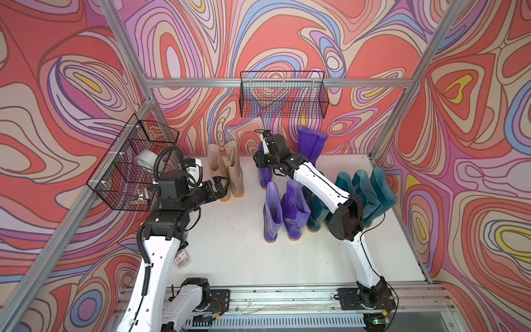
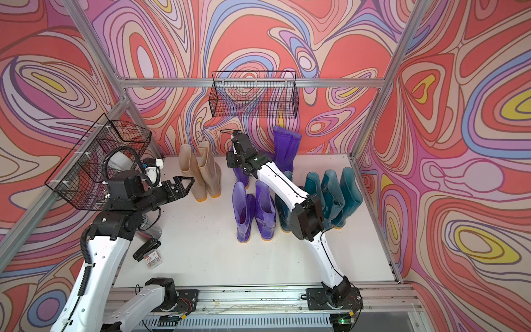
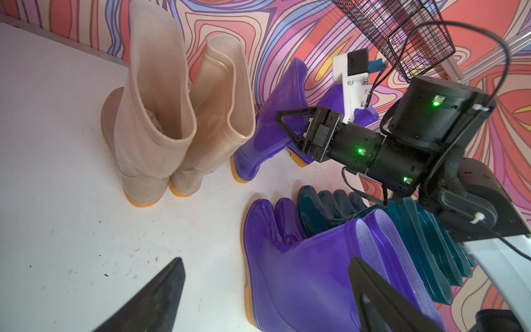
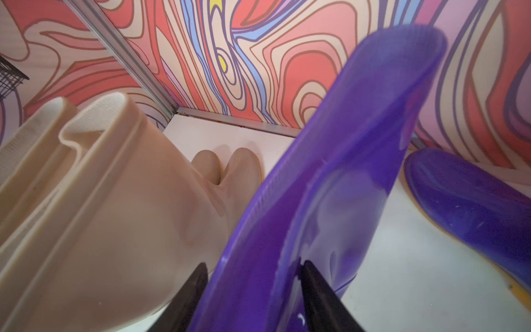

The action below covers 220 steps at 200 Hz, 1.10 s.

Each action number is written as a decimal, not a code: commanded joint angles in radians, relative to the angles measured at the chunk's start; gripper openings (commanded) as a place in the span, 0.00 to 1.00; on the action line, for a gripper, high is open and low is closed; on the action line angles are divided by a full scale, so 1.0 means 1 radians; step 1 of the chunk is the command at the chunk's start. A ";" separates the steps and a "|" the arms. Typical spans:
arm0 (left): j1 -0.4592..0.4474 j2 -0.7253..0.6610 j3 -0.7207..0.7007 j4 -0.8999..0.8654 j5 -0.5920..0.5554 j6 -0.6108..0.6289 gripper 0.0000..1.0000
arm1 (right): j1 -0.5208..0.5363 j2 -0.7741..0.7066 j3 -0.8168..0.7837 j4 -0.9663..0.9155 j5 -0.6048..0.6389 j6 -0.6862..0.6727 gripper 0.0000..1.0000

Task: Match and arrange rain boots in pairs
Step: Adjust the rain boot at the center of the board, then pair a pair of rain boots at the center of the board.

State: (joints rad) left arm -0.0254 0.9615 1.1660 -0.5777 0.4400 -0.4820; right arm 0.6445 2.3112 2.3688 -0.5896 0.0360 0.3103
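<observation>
While the left gripper [image 1: 225, 185] hangs wide and empty near the beige pair [image 1: 227, 169], the right gripper [image 4: 253, 266] reaches down over the top of a purple boot [image 4: 330, 186] at the back of the table [image 1: 230, 253]. Its jaws stand part-way apart, 1 finger outside the shaft on each side. The rim lies between them with no visible squeeze on it.

All 10 rain boots are on the table. The beige pair stands upright at the back left, the 2 boots touching side by side. Just right of the boot under the right gripper, a purple boot [image 1: 311, 143] stands upright near the back wall. Nearer the front, a purple pair [image 1: 283, 212] stands side by side. Just to its right, 4 teal boots [image 1: 365, 192] are packed in a row, partly hidden behind the right arm.

2 black wire baskets hang on the frame. The back basket [image 1: 283, 95] hangs on the rear rail above the purple boots. The side basket [image 1: 115, 178] hangs on the left rail and holds a white roll [image 1: 145, 162], partly hidden by the left arm. A small shiny metal piece [image 1: 140, 197] lies at its near end, too small to identify.
</observation>
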 commanded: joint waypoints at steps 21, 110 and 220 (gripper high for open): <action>-0.001 0.012 0.049 0.032 0.054 -0.032 0.92 | -0.032 -0.147 0.017 -0.028 0.081 -0.110 0.62; -0.083 0.003 0.009 0.209 0.224 -0.131 0.93 | -0.299 -0.494 -0.416 0.005 0.133 -0.287 0.68; -0.153 0.075 0.023 0.277 0.225 -0.163 0.93 | -0.591 -0.452 -0.644 0.362 -0.301 -0.349 0.86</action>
State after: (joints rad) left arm -0.1734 1.0306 1.1820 -0.3569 0.6453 -0.6323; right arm 0.0853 1.8160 1.7275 -0.3508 -0.1223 -0.0433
